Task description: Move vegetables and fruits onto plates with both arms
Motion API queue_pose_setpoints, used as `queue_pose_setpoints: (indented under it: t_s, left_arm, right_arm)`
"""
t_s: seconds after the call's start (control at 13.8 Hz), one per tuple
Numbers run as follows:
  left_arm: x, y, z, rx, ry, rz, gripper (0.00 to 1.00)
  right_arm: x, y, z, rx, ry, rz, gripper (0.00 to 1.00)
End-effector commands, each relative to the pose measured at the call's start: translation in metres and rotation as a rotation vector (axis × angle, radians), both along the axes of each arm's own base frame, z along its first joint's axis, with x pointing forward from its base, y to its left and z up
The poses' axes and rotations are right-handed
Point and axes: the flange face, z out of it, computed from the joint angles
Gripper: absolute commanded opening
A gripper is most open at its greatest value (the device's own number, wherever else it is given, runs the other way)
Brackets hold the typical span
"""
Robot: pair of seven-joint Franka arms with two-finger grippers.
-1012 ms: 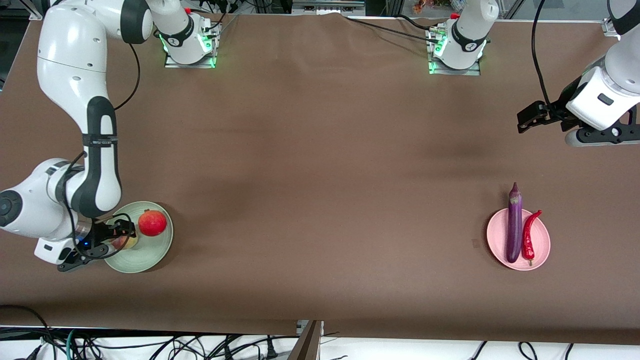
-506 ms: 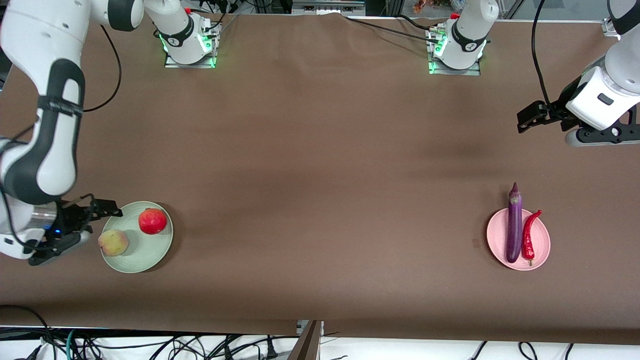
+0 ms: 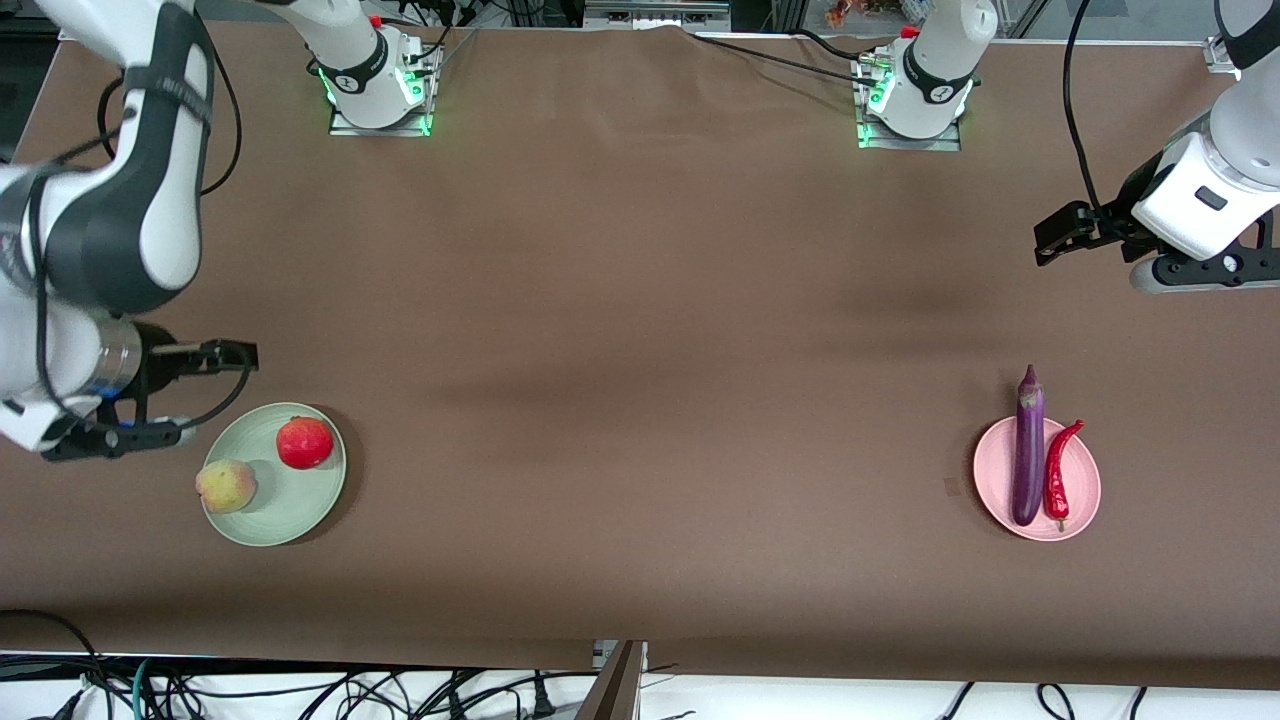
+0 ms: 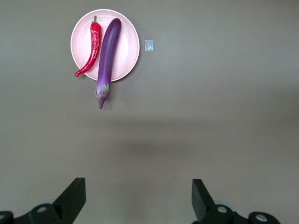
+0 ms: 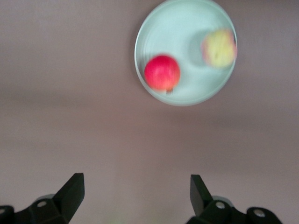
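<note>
The pale green plate (image 3: 300, 510) lies at the right arm's end of the table and holds the red pomegranate-like fruit (image 3: 305, 443) and the yellow-pink peach (image 3: 226, 485). The right wrist view shows the plate (image 5: 154, 28), the fruit (image 5: 162, 73) and the peach (image 5: 218, 47). My right gripper (image 3: 240, 354) is open and empty, up in the air just off the plate's rim. The pale pink plate (image 3: 1085, 500) at the left arm's end holds the purple eggplant (image 3: 1028, 448) and the red chili (image 3: 1058, 472); they show in the left wrist view too, plate (image 4: 128, 32), eggplant (image 4: 107, 58), chili (image 4: 91, 46). My left gripper (image 3: 1058, 235) waits open and empty over bare table.
A brown cloth covers the table (image 3: 640, 350). The two arm bases (image 3: 378, 80) (image 3: 915, 90) stand along the table's edge farthest from the front camera. A small pale mark (image 3: 950, 486) lies beside the pink plate. Cables hang below the table's near edge.
My right gripper let go of the peach on the green plate, rose and drew back off the plate toward the arm bases. The left arm has not moved.
</note>
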Motion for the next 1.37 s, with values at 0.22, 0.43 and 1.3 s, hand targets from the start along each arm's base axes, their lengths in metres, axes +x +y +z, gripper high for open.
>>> queue_pose_setpoints:
  t_s: [0.22,0.43,1.3]
  left_arm:
    - [-0.001,-0.001,0.006,-0.020,0.005,-0.012,1.00]
    - [-0.001,-0.001,0.006,-0.020,0.006,-0.012,1.00]
    - [-0.002,-0.002,0.009,-0.015,0.009,-0.017,1.00]
  right_arm:
    - [-0.076,-0.015,0.067,0.100,-0.029,0.004,1.00]
    - [-0.100,-0.029,0.094,0.014,-0.092,0.043,1.00]
    - [-0.127,-0.049,0.098,-0.002,-0.062,-0.067,1.00]
